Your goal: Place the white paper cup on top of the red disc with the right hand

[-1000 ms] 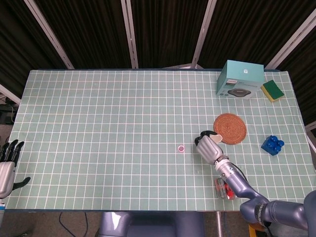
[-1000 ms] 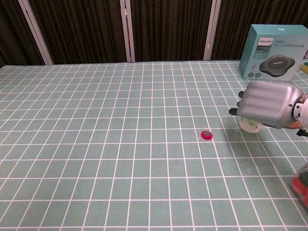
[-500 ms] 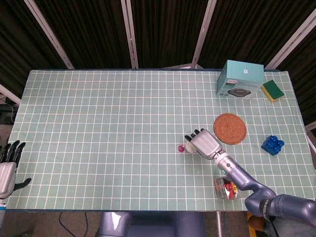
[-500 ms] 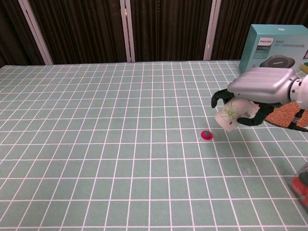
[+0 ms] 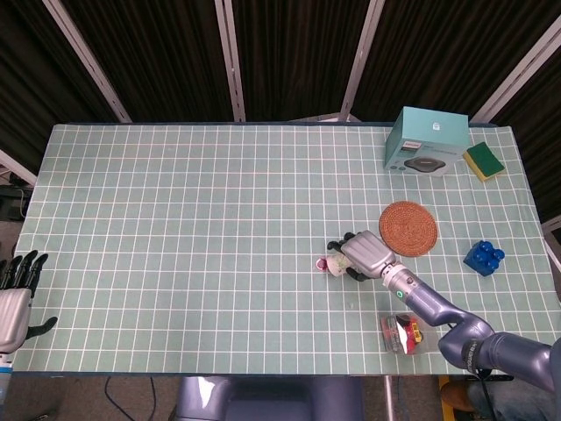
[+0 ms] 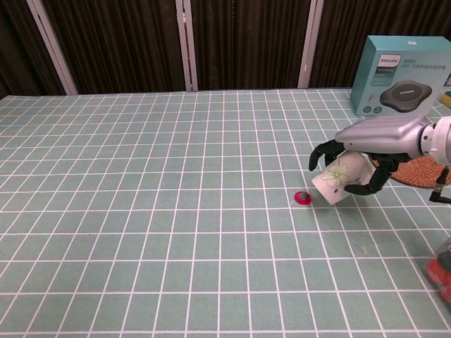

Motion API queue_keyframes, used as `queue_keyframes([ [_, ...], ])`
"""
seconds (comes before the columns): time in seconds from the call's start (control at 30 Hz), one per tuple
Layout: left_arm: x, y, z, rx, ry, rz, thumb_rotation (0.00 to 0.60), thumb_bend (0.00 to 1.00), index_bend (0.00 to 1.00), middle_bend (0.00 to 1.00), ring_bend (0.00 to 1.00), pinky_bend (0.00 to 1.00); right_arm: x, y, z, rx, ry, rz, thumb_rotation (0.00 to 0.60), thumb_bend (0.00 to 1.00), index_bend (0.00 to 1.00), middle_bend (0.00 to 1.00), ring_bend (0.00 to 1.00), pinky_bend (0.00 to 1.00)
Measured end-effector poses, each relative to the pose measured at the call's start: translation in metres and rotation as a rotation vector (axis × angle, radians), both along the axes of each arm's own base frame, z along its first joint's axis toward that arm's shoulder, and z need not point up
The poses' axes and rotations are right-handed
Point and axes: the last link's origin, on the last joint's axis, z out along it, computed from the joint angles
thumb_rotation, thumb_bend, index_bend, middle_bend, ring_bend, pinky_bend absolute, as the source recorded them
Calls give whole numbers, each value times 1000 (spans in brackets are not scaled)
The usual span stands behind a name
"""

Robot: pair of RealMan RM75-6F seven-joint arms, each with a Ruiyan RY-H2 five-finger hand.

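The right hand [image 6: 366, 151] holds the white paper cup [image 6: 341, 178], its fingers [image 6: 321, 149] curled over the top of the cup and the thumb under its side. The cup has a green flower print and lies tilted in the grasp, its base pointing down and away from the palm toward the red disc [image 6: 302, 198]. The disc lies flat on the green checked tablecloth [image 6: 141, 211], just beyond the cup's base; from the chest view the two look close but apart, while in the head view the cup [image 5: 338, 262] and the disc [image 5: 322, 262] nearly meet, and I cannot tell whether they touch.

Behind the right hand's wrist sits a round woven coaster [image 5: 408, 228]. Further back on that side stand a teal Philips box [image 6: 407, 76] and a yellow-green sponge [image 5: 484, 161]. A blue toy brick [image 5: 484, 257] lies beyond the coaster, and a small red object [image 5: 402, 333] rests beside the forearm.

The left hand [image 5: 14, 300] hangs well apart at the left table edge, fingers spread, holding nothing.
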Motion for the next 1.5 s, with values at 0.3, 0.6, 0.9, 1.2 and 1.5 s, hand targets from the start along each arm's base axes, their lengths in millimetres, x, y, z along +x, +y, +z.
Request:
queue_keyframes([
  [0.3, 1, 0, 1, 0, -3, 1, 600, 0, 0, 0, 0, 0, 1, 9, 8, 23, 80, 11, 600, 139, 0, 0, 0, 0],
  [0.6, 1, -1, 1, 0, -3, -4, 600, 0, 0, 0, 0, 0, 25, 33, 15, -52, 182, 191, 600, 138, 0, 0, 0, 0],
  [0.9, 0, 0, 1, 0, 0, 3, 600, 0, 0, 0, 0, 0, 37, 41, 5, -138, 351, 374, 600, 138, 0, 0, 0, 0],
  [1.2, -2, 1, 1, -5, 1, 11, 600, 0, 0, 0, 0, 0, 33, 52, -5, -114, 475, 320, 600, 130, 0, 0, 0, 0],
  [1.5, -1, 0, 0, -9, 5, 12, 600, 0, 0, 0, 0, 0, 49, 62, -10, -92, 546, 301, 600, 122, 0, 0, 0, 6],
])
